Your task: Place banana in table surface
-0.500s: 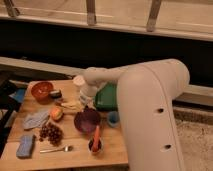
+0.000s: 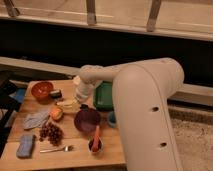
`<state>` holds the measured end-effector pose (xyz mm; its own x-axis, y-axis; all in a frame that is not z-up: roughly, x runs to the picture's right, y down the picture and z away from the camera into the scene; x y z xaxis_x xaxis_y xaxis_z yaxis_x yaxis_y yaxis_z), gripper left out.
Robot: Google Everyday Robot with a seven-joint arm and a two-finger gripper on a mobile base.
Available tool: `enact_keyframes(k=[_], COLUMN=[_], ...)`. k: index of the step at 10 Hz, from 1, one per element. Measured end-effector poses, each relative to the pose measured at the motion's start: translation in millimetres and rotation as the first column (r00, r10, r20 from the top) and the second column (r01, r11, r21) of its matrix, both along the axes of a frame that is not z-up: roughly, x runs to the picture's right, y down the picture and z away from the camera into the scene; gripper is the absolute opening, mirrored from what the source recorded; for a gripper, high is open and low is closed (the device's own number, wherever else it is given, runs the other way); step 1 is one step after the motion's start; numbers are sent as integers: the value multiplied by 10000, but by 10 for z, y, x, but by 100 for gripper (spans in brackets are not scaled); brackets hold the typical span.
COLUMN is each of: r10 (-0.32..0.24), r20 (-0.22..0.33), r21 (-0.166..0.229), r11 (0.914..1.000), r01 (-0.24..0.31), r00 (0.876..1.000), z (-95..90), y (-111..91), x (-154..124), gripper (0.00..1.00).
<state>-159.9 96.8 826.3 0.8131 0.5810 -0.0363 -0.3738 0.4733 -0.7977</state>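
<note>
Since the banana [image 2: 67, 104] is above the table surface [image 2: 80, 156], long axis running left to right, the spot reads as a sensible one for the task: a bare strip of planks among the other items, so the fruit can rest on the wood itself and not in a dish. The gripper [image 2: 78, 98] is directly at the banana's right end, touching it or just above it. Whether it is clamped on the fruit or has let go cannot be told from this view. My judgement is that the placing is at or near its end.

Just near of the banana sits a round orange fruit [image 2: 56, 113], and to the near right a purple bowl [image 2: 87, 120]. Left and farther off stands a red bowl [image 2: 42, 90]. A dark green tray [image 2: 104, 96] lies just right of the gripper, so the descent is squeezed between tray and bowls.

The arm [image 2: 145, 100] enters from the near right as a bulky white column, bends at the elbow, and reaches leftward across the tray. The wrist [image 2: 85, 82] turns steeply down, so the gripper points almost straight at the tabletop.
</note>
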Motion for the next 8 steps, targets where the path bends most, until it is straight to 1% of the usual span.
enact_keyframes(k=[2,3,4,5,8], r10=[-169,-164,-137,-125,-110], r20=[170,214,299,352,333], r21=[69,216,442,510,512], r11=[9998,9996,9989,9986,9986], r01=[167,160,124,107,93], r00=[9997,9996,9995,9993,9994], z=[-2,-10,-26,-40,-36], y=[3,-36,-91,-108,-111], x=[-99,-115,-139,-159,-143], gripper=[70,70,70,70,70])
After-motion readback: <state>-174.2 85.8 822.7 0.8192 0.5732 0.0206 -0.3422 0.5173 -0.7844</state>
